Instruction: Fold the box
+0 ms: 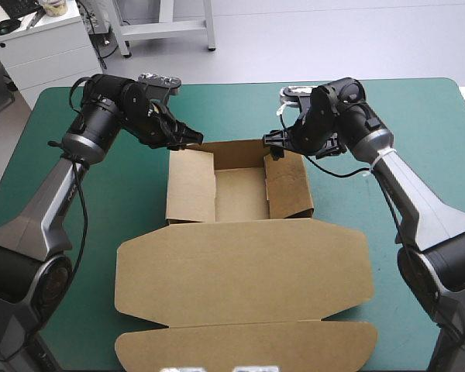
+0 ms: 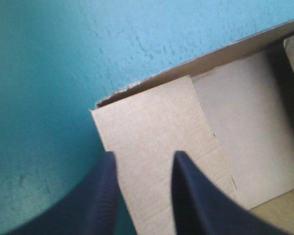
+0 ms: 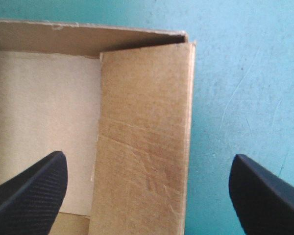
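Two side walls of the box (image 1: pixel 240 194) are folded inward, its lid flat on the near side, midway across the teal-green cover (image 1: pixel 387 124). We see the left gripper (image 2: pixel 143 157) narrowly parted over the box's left wall, the right gripper (image 3: pixel 148 156) spread wide over its right wall.

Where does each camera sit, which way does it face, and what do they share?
High view: above and behind the robot, looking forward and down at the box on the teal-green cover; both arms show, left gripper and right gripper at its far corners.
Left wrist view: above that wrist, looking along its open fingers at the box's far left corner.
Right wrist view: above that wrist, fingers wide apart either side of the right wall.
Shared: both wrist views show the box's floor and far wall.
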Robot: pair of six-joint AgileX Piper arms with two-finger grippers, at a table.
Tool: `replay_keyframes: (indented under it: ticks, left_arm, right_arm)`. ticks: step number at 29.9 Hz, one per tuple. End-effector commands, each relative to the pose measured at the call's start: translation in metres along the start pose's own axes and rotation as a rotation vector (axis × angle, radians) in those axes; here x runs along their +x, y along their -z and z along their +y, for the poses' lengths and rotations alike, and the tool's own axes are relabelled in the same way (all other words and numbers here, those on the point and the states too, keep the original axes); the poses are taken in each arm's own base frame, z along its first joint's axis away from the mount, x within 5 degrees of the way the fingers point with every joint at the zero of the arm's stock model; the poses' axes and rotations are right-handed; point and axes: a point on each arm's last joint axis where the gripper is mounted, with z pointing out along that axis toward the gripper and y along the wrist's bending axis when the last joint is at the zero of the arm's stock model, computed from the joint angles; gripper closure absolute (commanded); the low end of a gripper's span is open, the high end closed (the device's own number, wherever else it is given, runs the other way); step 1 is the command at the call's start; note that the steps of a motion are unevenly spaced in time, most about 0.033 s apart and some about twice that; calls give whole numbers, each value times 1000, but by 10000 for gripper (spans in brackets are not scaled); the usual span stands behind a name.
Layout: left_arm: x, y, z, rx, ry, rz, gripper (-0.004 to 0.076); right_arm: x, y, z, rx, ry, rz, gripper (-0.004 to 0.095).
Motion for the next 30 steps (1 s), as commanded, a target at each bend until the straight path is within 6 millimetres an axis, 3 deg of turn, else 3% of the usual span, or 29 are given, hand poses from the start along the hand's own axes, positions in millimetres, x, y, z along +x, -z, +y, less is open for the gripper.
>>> replay_keyframes:
  ticks: [1,8,12,15,21,30]
  left_arm:
    - [1,51,-6,-1,-45,-90,718]
    - [17,94,-7,-13,-55,-165,729]
    - [41,124,-8,-13,-78,-204,728]
    - [65,147,-8,-15,-91,-233,728]
    - [121,183,-6,-29,-99,-283,729]
    - [196,196,-1,-37,-113,-301,734]
  right_arm:
    - [0,56,0,-34,6,-117,85]
    - [10,95,4,-107,37,-184,85]
    - [16,113,4,-125,51,-220,85]
    - [20,116,3,-124,51,-218,86]
    - [34,92,-3,-96,44,-123,85]
    - [23,35,-6,-24,49,-35,85]
